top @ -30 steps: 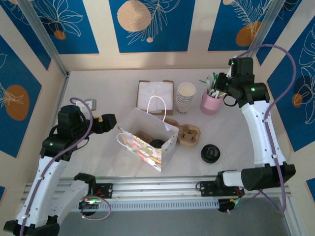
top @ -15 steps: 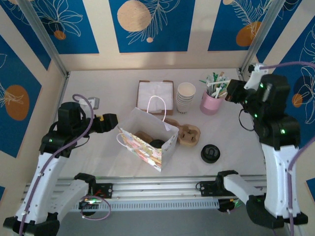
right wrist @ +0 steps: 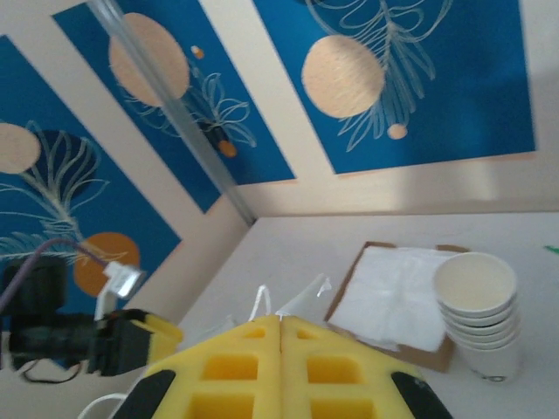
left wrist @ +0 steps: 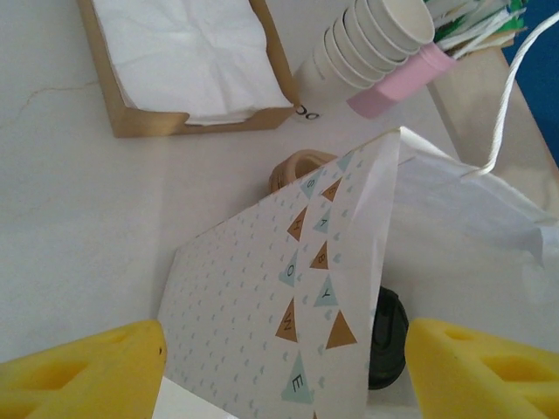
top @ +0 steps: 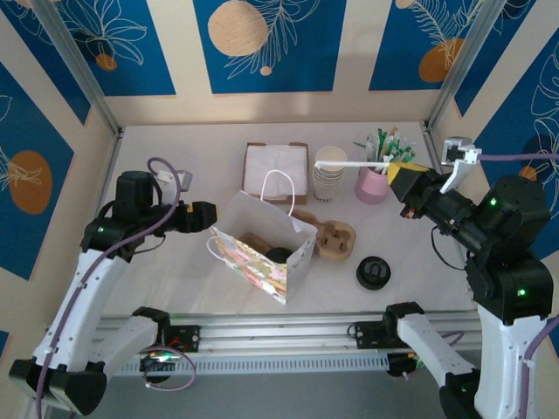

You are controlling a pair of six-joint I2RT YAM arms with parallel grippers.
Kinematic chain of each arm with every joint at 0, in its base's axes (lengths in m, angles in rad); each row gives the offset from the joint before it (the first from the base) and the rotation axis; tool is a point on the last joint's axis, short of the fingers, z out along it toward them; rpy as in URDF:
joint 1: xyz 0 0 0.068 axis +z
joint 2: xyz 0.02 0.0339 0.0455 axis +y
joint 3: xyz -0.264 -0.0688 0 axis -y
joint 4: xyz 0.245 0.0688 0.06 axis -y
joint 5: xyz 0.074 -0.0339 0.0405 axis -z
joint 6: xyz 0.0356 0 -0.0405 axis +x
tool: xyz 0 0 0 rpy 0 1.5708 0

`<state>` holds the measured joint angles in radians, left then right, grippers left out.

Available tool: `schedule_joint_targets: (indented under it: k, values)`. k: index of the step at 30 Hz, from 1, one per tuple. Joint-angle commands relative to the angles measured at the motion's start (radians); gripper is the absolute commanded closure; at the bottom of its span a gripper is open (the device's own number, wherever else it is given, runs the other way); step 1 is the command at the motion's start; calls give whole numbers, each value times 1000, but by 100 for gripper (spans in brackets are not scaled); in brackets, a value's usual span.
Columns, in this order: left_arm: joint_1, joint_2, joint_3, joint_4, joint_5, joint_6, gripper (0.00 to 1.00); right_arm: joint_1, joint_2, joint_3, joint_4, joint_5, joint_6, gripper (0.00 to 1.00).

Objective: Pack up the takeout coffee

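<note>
A patterned paper bag point(top: 262, 253) stands open at mid-table. Inside it shows a round black lid point(top: 278, 255), which I take for the takeout coffee; the cup under it is hidden. The same lid point(left wrist: 389, 336) peeks past the bag's panel point(left wrist: 279, 297) in the left wrist view. My left gripper point(top: 203, 216) is open just left of the bag, its yellow fingers point(left wrist: 87, 367) standing either side of the bag's near corner. My right gripper point(top: 403, 179) hovers at the right, shut on a thin white wrapped straw point(top: 358, 163) that sticks out leftward point(right wrist: 314, 288).
At the back are a brown tray of white napkins point(top: 277, 166), a stack of lidless cream cups point(top: 330, 172) and a pink holder of stirrers point(top: 374, 183). A brown cup carrier point(top: 336, 240) lies right of the bag. A loose black lid point(top: 374, 272) lies near the front.
My right arm has risen from the pink holder, now carrying the white straw. My left gripper has crept right toward the bag, its jaws narrowing a little.
</note>
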<state>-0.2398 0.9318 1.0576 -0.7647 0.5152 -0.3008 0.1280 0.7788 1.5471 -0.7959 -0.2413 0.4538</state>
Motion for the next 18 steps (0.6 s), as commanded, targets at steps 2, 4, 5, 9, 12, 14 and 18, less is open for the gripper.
schedule_joint_targets:
  k: [2,4,5,9,12,14,18]
  values:
    - [-15,27,30,-33,32,86,28,14,-26,-42,92,-149,69,100]
    - [-16,46,37,-47,15,101,30,21,-29,-55,111,-183,84,100]
    - [-18,56,39,-55,13,110,30,27,-31,-56,116,-193,85,100]
    - [-18,79,49,-61,-37,117,33,48,-40,-65,126,-198,77,100]
    - [-18,81,51,-42,-81,115,36,61,-41,-69,127,-221,77,100]
    - [-18,81,54,-25,-118,110,37,72,-40,-69,132,-237,76,100]
    - [-18,92,58,1,-188,110,43,98,-39,-71,154,-257,83,100]
